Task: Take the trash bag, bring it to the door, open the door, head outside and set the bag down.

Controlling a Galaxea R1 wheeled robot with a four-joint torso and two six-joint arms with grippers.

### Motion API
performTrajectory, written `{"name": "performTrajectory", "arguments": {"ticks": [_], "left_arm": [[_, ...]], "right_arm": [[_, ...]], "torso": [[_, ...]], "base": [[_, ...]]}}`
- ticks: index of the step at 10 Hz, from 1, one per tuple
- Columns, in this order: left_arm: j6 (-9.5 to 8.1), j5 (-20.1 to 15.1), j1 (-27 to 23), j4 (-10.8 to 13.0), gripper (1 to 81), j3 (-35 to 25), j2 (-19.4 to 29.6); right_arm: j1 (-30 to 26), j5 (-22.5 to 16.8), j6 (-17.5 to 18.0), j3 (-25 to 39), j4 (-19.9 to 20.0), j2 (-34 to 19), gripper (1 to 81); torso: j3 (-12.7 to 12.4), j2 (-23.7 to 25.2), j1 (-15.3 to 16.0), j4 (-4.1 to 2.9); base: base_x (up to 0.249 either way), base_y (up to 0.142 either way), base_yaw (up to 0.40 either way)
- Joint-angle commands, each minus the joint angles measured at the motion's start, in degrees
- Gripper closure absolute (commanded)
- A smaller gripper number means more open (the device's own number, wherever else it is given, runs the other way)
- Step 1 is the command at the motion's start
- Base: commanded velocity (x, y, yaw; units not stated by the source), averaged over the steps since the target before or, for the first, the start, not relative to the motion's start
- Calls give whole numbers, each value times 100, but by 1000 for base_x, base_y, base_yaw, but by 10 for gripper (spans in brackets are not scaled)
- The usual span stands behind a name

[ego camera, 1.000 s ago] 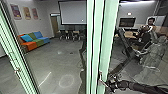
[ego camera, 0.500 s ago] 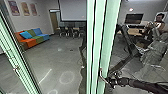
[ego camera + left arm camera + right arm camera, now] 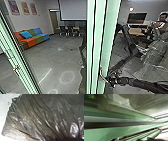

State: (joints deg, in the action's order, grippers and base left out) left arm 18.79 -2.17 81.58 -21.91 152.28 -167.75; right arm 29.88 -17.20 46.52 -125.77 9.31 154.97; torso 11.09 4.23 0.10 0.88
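Observation:
At the handle (image 3: 101,72) of a green-framed glass door (image 3: 110,32) my right gripper (image 3: 109,80) shows in the head view, its arm coming in from the right. Whether it grasps the handle I cannot tell. Green frame strips and glass (image 3: 121,131) run close past the right wrist camera. A dark, thin, crumpled trash bag (image 3: 37,119) looms large in the left wrist view. Its folds draw together toward my left gripper (image 3: 70,139), which is shut on it; the fingertips are hidden by plastic and shadow.
Another green frame post (image 3: 18,57) slants along the left. Beyond lie a grey floor (image 3: 57,60), an orange, green and blue sofa (image 3: 32,38) and chairs under a white screen (image 3: 73,10). A person (image 3: 162,23) and a pale see-through shape (image 3: 156,52) show in the right glass.
The head camera has shifted a little. The monitor and person seen in the right glass have slid right. My right gripper stays by the handle.

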Motion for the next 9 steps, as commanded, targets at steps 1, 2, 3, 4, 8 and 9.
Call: {"name": "performTrajectory", "arguments": {"ticks": [1, 2, 3, 4, 8, 9], "left_arm": [[-6, -416, -278, -51, 811, 3, 84], [-6, -425, -278, -51, 811, 3, 84], [-6, -460, -278, -51, 811, 3, 84], [-6, -460, -278, -51, 811, 3, 75], [-6, -548, -278, -42, 811, 3, 84], [-6, -548, -278, -42, 811, 3, 84]], "right_arm": [[-952, 446, 25, -350, -211, 63, 10], [-1005, 480, -64, -438, -219, 72, 10], [-1023, 534, -99, -482, -219, 80, 10], [-1031, 542, -108, -491, -245, 107, 10], [-1031, 551, -99, -535, -272, 151, 10], [-1031, 551, -108, -544, -263, 151, 10]], "torso": [[0, 0, 0, 0], [0, 0, 0, 0], [2, 0, 0, 0], [2, 0, 0, 0], [5, 0, 0, 0], [5, 0, 0, 0]], "base": [[0, 0, 0], [0, 0, 0], [0, 0, 0], [0, 0, 0], [0, 0, 0], [0, 0, 0]]}}
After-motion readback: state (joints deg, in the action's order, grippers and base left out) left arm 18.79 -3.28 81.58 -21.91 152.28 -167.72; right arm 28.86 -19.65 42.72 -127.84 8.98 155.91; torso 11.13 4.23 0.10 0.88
